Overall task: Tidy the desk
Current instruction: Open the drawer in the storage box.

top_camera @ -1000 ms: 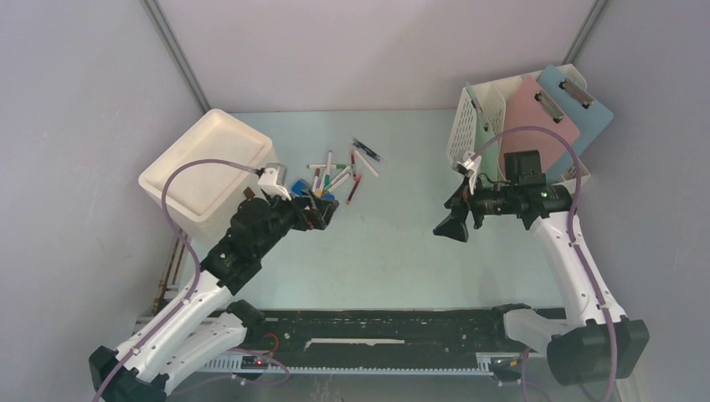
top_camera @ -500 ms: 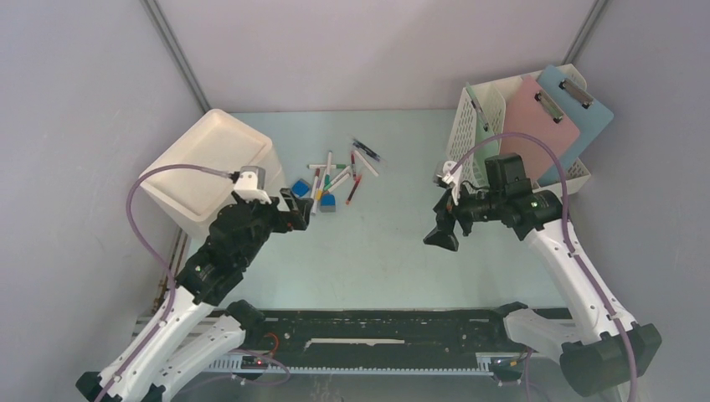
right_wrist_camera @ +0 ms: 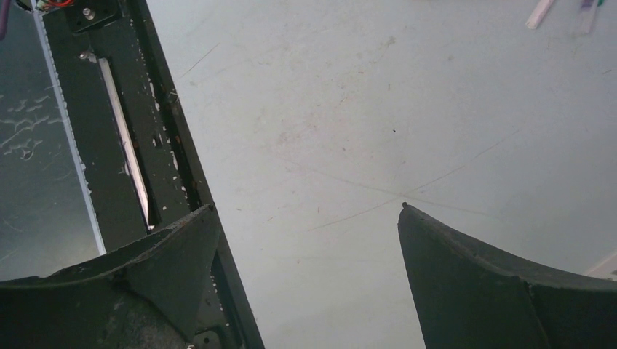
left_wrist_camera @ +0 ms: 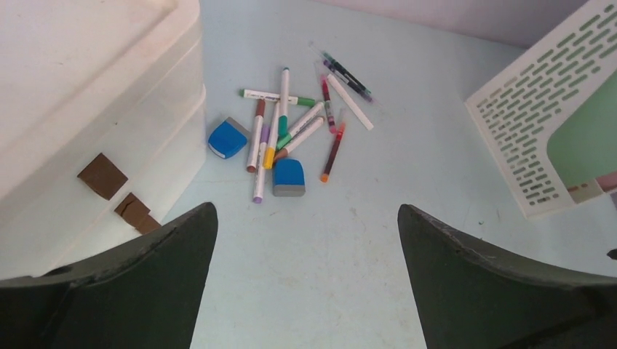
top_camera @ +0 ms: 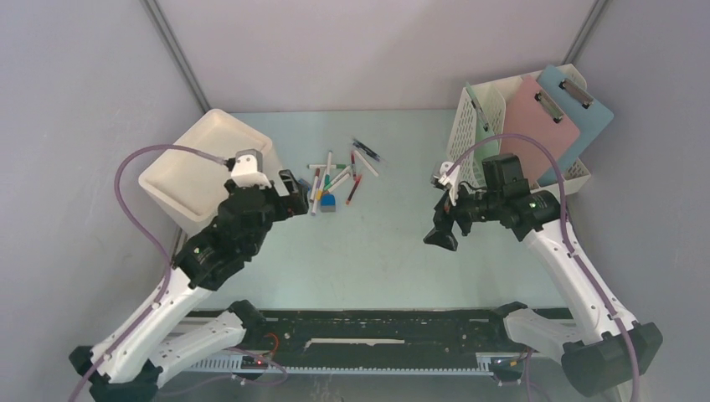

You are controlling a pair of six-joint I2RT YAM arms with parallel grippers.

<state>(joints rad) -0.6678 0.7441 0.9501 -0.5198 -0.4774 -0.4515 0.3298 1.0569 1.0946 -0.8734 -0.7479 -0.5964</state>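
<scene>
The desk (top_camera: 393, 260) is seen spread between grey panels, with the black rail (top_camera: 377, 322) along its near edge. The left gripper (left_wrist_camera: 305, 209) is held above it, close to the white bin (top_camera: 180, 172), with its fingers spread wide and nothing between them. The right gripper (right_wrist_camera: 305, 207) is likewise held empty with its fingers wide apart, over bare desk and well apart from the loose items. The greatest risk is judged to lie in the heap of markers (left_wrist_camera: 280, 131). They are laid crossed and touching, so two could be caught in one grasp, or the neighbours could be pushed and sent rolling when one is lifted. Because they lie flat on the surface, a descent that is too shallow could let the fingers close over nothing, while one that is too deep could drive the tips into the desk. One blue eraser (left_wrist_camera: 228, 138) is placed just beside the bin wall, so little room is left for a finger on that side, and the bin could be struck or shoved. The other eraser (left_wrist_camera: 289, 177) is touched by a marker, which could be dragged along with it. On the right, the clipboards (top_camera: 544, 117) are seen leaning out of the perforated file rack (top_camera: 481, 126). If the rack were bumped by the right arm or its cable, it could be shifted and the boards tipped out.
</scene>
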